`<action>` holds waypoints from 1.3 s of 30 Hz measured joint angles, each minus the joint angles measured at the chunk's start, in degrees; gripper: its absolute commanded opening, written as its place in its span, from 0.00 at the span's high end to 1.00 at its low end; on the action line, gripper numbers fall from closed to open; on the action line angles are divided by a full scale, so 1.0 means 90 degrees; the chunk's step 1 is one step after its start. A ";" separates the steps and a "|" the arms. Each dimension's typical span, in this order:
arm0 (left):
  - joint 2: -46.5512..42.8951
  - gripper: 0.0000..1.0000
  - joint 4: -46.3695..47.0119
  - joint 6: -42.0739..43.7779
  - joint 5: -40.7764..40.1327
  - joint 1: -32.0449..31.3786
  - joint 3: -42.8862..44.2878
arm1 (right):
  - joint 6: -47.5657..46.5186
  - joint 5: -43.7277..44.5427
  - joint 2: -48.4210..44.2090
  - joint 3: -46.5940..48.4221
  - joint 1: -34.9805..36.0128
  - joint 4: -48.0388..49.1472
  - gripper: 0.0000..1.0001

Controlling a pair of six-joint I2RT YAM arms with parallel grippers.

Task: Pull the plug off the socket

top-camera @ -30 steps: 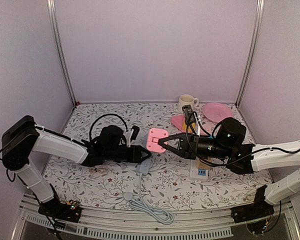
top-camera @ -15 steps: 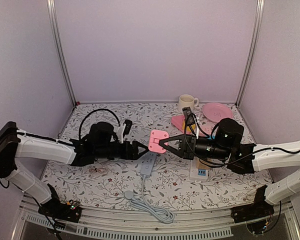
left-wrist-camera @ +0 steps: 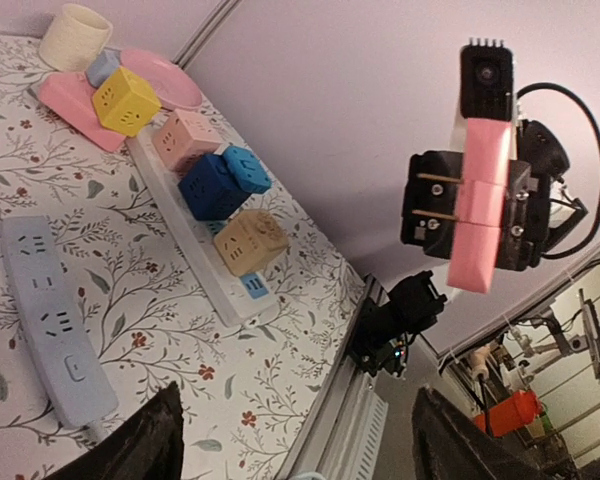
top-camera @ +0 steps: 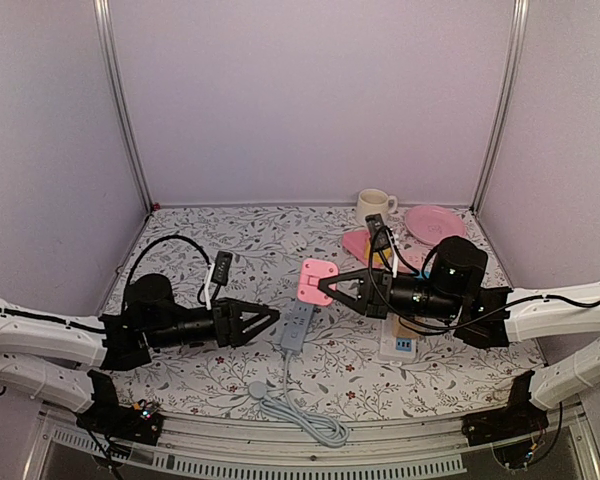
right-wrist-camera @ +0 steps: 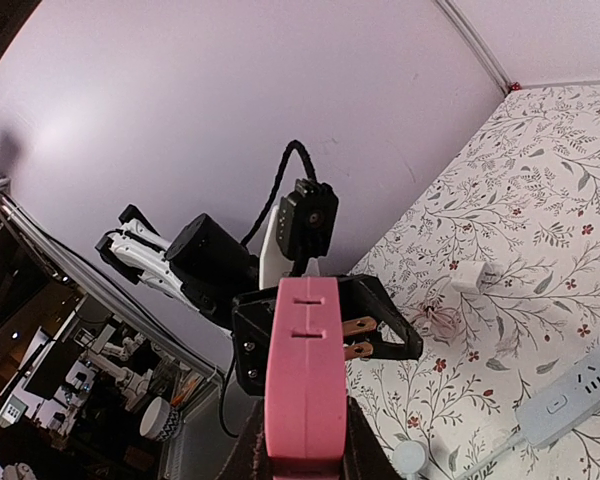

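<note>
Plug, flat and pink, in right claw

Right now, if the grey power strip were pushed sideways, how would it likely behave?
The grey power strip lies flat and long, so it would probably slide rather than tip or roll. It looks like rigid plastic, so likely stiff. Its coiled cord looks floppy and might drag, pivoting the strip.
</note>
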 measured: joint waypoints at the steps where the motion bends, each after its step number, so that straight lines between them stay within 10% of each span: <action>1: -0.0041 0.22 0.0124 -0.0041 -0.0002 -0.0078 -0.0036 | 0.0005 0.0000 0.0000 0.0000 0.0000 0.0002 0.97; 29: 0.0423 0.36 0.1207 -0.0202 -0.0682 -0.0971 0.0612 | 0.0340 -0.0454 0.0318 0.0087 0.0000 0.0607 0.97; 39: 0.0537 0.66 0.1090 -0.0223 -0.0784 -0.0976 0.0952 | 0.0430 -0.0775 0.0593 0.0457 0.0000 0.0673 0.96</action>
